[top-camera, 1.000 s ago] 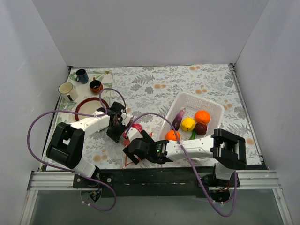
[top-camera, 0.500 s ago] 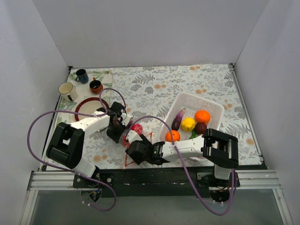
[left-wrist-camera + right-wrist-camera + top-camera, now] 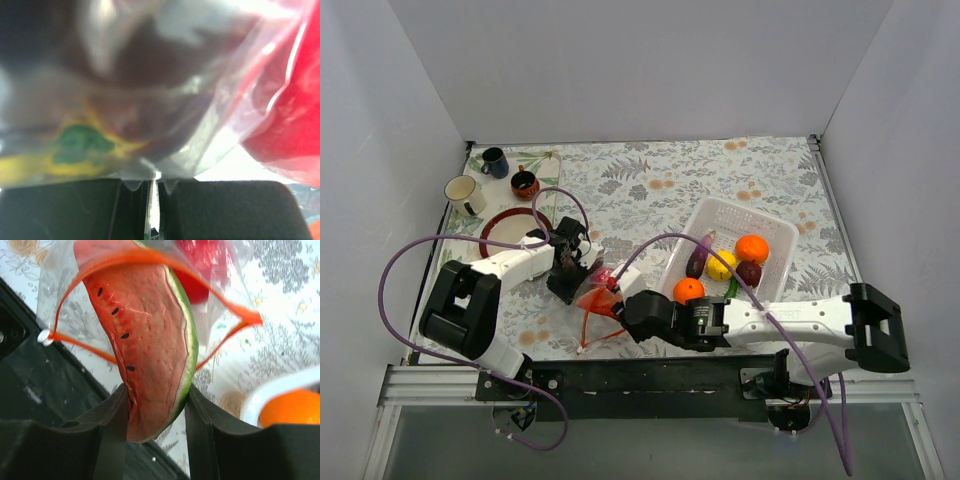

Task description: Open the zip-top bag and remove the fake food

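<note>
1. The table [image 3: 650, 190], covered with a leaf-print cloth, is carrying everything.
2. The white mesh basket [image 3: 775, 232] is sitting on the table's right half. It is holding fake food: two orange balls [image 3: 752, 248], a lemon [image 3: 721, 265], an eggplant [image 3: 700, 255] and a dark plum [image 3: 749, 273].
3. The zip-top bag [image 3: 597, 297] is lying close to the table's near edge, left of the basket, between the two grippers. Its orange-red zip strip [image 3: 125, 257] is gaping in a wide loop.
4. The left gripper [image 3: 150, 200] is reaching in from the left. Its jaws are pressing together on a fold of the bag's clear plastic.
5. The right gripper [image 3: 156, 405] is meeting the bag's open mouth from the near right side. Its jaws are pinching the watermelon slice [image 3: 145, 340] by its edges.
6. The slice's lower end is sitting between the jaws, and its upper part is passing through the zip loop into the bag.
7. A red round piece [image 3: 205, 265] is lying deeper inside the bag, behind the slice and beside the left gripper.
</note>
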`<state>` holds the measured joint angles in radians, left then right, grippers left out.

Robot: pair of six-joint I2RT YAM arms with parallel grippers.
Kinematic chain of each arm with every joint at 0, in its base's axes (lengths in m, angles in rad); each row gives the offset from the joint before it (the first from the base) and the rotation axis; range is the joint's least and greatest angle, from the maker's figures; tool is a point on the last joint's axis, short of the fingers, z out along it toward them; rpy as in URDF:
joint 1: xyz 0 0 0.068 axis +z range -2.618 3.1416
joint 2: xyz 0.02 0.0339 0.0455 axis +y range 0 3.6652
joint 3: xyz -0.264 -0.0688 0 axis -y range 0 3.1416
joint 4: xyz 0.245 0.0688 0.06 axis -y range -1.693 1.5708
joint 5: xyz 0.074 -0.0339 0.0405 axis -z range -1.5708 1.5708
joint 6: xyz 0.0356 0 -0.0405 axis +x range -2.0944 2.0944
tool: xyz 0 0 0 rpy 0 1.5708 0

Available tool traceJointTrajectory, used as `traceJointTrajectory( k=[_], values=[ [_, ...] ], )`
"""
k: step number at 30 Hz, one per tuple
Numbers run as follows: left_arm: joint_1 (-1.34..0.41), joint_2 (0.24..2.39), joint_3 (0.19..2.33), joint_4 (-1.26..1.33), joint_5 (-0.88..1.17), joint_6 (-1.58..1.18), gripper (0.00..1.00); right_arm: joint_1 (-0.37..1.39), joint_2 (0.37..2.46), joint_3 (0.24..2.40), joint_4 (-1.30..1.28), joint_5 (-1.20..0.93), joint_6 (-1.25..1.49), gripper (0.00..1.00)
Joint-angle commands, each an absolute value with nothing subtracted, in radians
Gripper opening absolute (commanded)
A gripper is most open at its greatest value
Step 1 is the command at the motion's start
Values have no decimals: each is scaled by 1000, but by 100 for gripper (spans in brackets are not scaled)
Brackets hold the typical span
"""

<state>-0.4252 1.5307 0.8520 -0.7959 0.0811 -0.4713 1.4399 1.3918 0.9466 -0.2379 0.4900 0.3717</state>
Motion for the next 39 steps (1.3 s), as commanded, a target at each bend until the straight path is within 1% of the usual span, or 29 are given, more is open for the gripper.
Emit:
traceJointTrajectory(
  k=[1, 6, 9, 10, 12, 13, 15, 16, 17, 18, 19, 21, 22, 24, 25, 26, 27, 31, 35, 36, 37, 39],
  values=[
    [-430, 1537, 870, -779, 64, -465, 0, 1468, 1242, 894, -421, 515, 483, 18],
    [-431, 1552, 870, -773, 66, -466, 0, 1509, 1063, 842, -622, 580, 629, 16],
    [-430, 1562, 874, -773, 72, -469, 0, 1522, 962, 874, -727, 682, 731, 14],
    [-430, 1562, 877, -773, 72, -469, 0, 1523, 925, 885, -798, 752, 777, 11],
    [-430, 1556, 888, -778, 74, -472, 0, 1522, 896, 906, -850, 828, 817, 10],
    [-430, 1551, 894, -784, 83, -476, 0, 1522, 882, 925, -914, 906, 840, 10],
    [-430, 1516, 935, -814, 112, -485, 0, 1517, 888, 946, -1001, 989, 937, 11],
    [-430, 1499, 955, -827, 145, -486, 0, 1511, 916, 972, -1059, 1065, 1001, 12],
    [-430, 1487, 981, -844, 162, -494, 0, 1500, 936, 985, -1212, 1098, 1143, 13],
    [-430, 1458, 1029, -870, 176, -495, 0, 1476, 957, 992, -1288, 1127, 1229, 15],
    [-430, 1444, 1057, -885, 205, -503, 0, 1454, 989, 994, -1304, 1153, 1204, 26],
    [-430, 1405, 1127, -922, 219, -509, 0, 1363, 1014, 965, -1302, 1151, 1221, 38],
    [-430, 1396, 1147, -933, 225, -511, 0, 1335, 1038, 954, -1302, 1137, 1230, 47],
    [-431, 1381, 1179, -971, 242, -509, 0, 1280, 1064, 936, -1301, 1126, 1255, 54],
    [-430, 1368, 1193, -980, 242, -508, 0, 1269, 1092, 934, -1299, 1123, 1258, 77],
    [-430, 1364, 1190, -986, 238, -506, 0, 1263, 1104, 940, -1299, 1124, 1258, 93],
    [-430, 1359, 1186, -991, 233, -505, 0, 1255, 1118, 945, -1301, 1126, 1258, 99],
    [-430, 1345, 1138, -988, 219, -506, 0, 1252, 1187, 1002, -1305, 1143, 1217, 98],
    [-430, 1293, 1108, -976, 226, -517, 0, 1278, 1212, 1092, -1286, 1152, 1146, 98],
    [-430, 1281, 1100, -967, 225, -518, 0, 1325, 1207, 1103, -1260, 1157, 1120, 98],
    [-430, 1266, 1092, -960, 227, -518, 0, 1357, 1197, 1111, -1173, 1161, 1070, 99],
    [-430, 1220, 1042, -933, 218, -511, 0, 1455, 1181, 1105, -1057, 1161, 915, 99]
  ],
)
